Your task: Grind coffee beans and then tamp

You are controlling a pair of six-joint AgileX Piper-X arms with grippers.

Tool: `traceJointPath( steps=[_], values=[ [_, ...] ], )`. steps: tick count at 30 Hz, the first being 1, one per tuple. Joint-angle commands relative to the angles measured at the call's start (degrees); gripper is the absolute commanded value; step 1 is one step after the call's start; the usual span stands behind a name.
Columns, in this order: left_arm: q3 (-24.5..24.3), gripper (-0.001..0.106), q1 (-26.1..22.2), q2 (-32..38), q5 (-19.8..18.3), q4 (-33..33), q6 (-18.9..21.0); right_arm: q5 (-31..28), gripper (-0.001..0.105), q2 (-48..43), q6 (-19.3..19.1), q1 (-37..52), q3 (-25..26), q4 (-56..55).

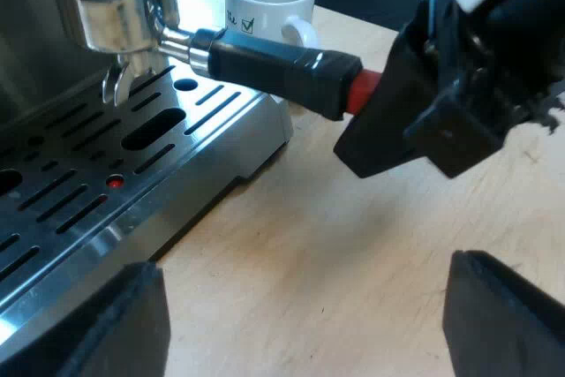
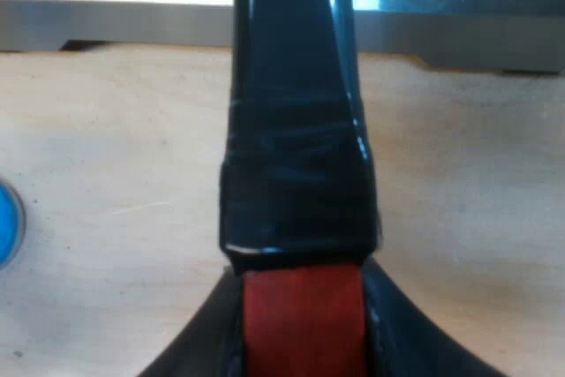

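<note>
The metal holder point(image 1: 115, 6) hangs over the machine's slotted drip tray point(image 1: 106, 165), its spouts just above the grate. Its dark handle point(image 1: 282, 72) sticks out over the wooden table and ends in red point(image 1: 362, 90). My right gripper point(image 1: 388, 121) grips that end. In the right wrist view the handle point(image 2: 296, 130) runs toward the machine, and the red end point(image 2: 300, 324) sits clamped in my right gripper point(image 2: 300, 342). My left gripper point(image 1: 305, 315) stands open over the table beside the tray, holding nothing.
A white mug point(image 1: 269, 6) stands on the table just behind the handle, close to the tray's corner. A blue tamper point(image 2: 7, 222) shows at the edge of the wooden table. The machine's metal base point(image 2: 282, 15) runs along the table.
</note>
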State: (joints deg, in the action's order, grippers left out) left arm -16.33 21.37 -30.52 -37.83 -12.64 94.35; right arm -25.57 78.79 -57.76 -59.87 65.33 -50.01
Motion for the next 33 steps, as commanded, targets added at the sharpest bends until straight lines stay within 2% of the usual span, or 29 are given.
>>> traceJointPath(
  steps=[1, 9, 16, 21, 25, 29, 33],
  values=[
    [-0.17, 0.066, 0.28, -0.04, -0.61, 0.56, 0.52, -3.83, 0.000, -2.06, -0.03, -0.42, 0.59, 0.37],
    [-0.17, 0.066, 0.28, 1.63, -0.61, 0.32, 2.28, -3.94, 0.000, -6.00, 0.22, -0.42, -0.04, -5.50],
    [-0.17, 0.066, 0.28, 9.31, -0.61, -1.51, 2.26, -4.85, 0.000, -9.75, 0.22, -1.33, -0.93, -9.14],
    [-0.17, 0.066, 0.28, 13.71, -0.61, -6.97, 2.26, -6.12, 0.000, -11.95, 0.68, -5.25, -3.47, -8.97],
    [-0.92, 0.066, 0.28, 17.51, -0.61, -12.55, 2.26, -7.92, 0.000, -13.57, 3.90, -9.14, -5.74, -8.97],
    [-2.62, 0.066, 0.28, 20.86, -0.61, -17.03, 2.26, -9.32, 0.000, -14.62, 4.07, -13.11, -6.94, -8.97],
    [-3.15, 0.066, 0.28, 23.13, -0.61, -18.68, 2.26, -9.55, 0.000, -14.83, 3.87, -15.77, -6.93, -8.78]
  ],
)
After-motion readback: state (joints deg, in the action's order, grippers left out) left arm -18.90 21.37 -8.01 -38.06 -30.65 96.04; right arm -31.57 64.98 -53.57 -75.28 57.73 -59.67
